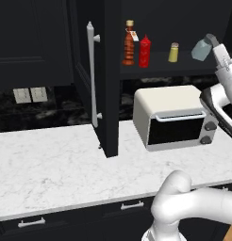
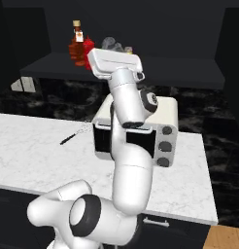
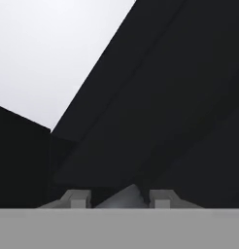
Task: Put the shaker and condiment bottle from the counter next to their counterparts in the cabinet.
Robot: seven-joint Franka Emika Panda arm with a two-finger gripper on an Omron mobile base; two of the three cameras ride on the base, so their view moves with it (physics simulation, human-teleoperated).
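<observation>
While my gripper (image 3: 119,198) hangs up at the open cabinet (image 1: 136,70), its two fingers are clenched on the shaker (image 1: 201,50), whose pale blue-grey body shows tilted just right of the yellowish shaker (image 1: 173,52), at shelf level in the left base view. Through the hand camera I see a grey wedge of it pinched between my fingertips (image 3: 78,198), with the dark cabinet interior beyond. I cannot tell whether its base touches the shelf or sits slightly above it. From the right base view the shaker (image 2: 110,44) peeks out above my wrist.

The condiment bottle (image 1: 129,43) already stands on the shelf, touching or just beside the red squeeze bottle (image 1: 145,52), so I judge that half of the job done. The step in hand is placing the shaker next to its counterpart.

Next, I reckon, I need to bring the shaker upright, lower it until it rests flat on the shelf near the yellowish one without knocking it, then release and draw straight back, clear of the toaster oven (image 1: 177,117) on the counter (image 1: 56,169) below
</observation>
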